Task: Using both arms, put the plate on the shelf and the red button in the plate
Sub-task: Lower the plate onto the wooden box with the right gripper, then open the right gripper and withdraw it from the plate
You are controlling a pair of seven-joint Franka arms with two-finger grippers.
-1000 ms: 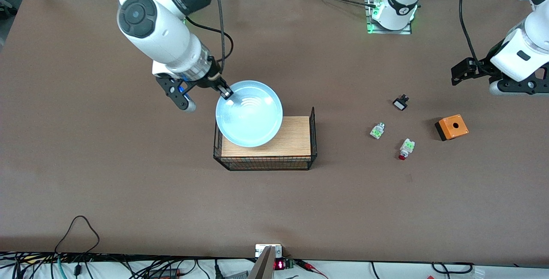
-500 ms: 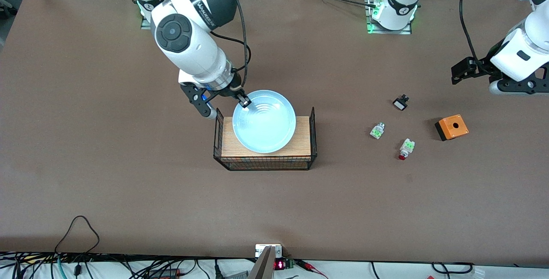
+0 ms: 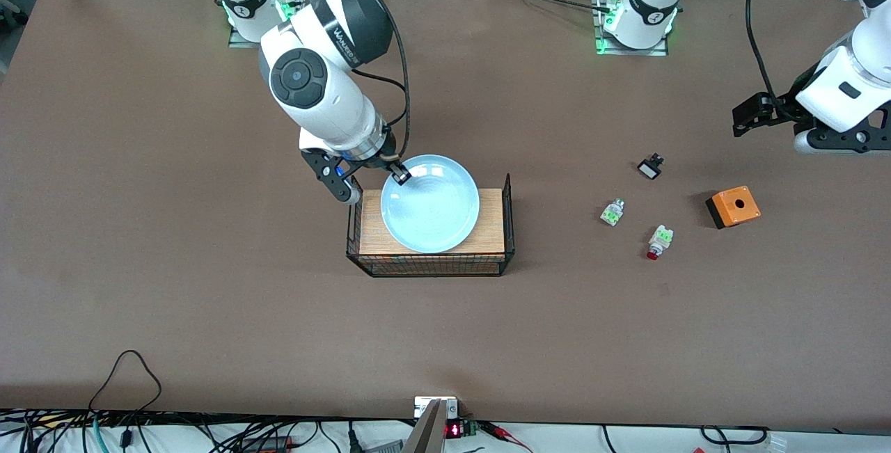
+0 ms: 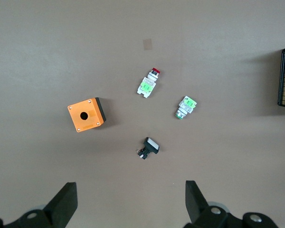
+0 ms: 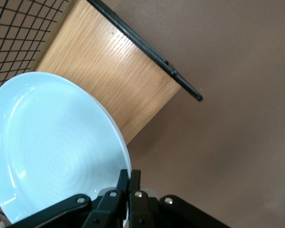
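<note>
The pale blue plate (image 3: 431,206) (image 5: 52,152) lies flat over the wooden board (image 3: 489,227) inside the black wire basket (image 3: 510,216). I cannot tell whether it rests on the board. My right gripper (image 3: 400,175) (image 5: 129,178) is shut on the plate's rim, at the edge farthest from the front camera. The red button (image 3: 656,243) (image 4: 147,83) lies on the table toward the left arm's end, its red cap pointing at the front camera. High above the table near that end, my left gripper (image 3: 839,141) (image 4: 128,204) hangs open and holds nothing.
A white-and-green part (image 3: 612,211) (image 4: 185,106), a black-and-white part (image 3: 650,166) (image 4: 148,147) and an orange box with a hole (image 3: 733,206) (image 4: 86,115) lie around the red button. The basket's wire walls (image 5: 147,50) stand above the board (image 5: 109,85).
My right arm carried the plate toward the left arm's end and down, from half off the basket to centred over the board. The left arm has not moved.
</note>
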